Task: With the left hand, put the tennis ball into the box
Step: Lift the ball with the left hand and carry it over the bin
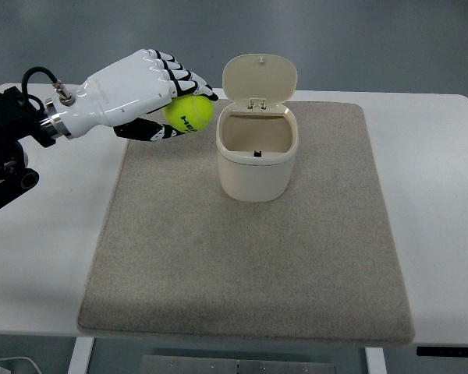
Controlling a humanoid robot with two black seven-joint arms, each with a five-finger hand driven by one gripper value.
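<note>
My left hand [171,105], white with black finger joints, comes in from the left edge and is shut on a yellow-green tennis ball [189,114]. It holds the ball in the air just left of the box. The box [256,152] is a cream bin standing upright on the mat, its hinged lid [259,78] open and tilted back. The inside of the box looks empty. The right hand is out of view.
A beige mat [249,257] covers the middle of the white table [437,202]. The table's front edge runs along the bottom of the picture. A cable loops off the left wrist [39,74].
</note>
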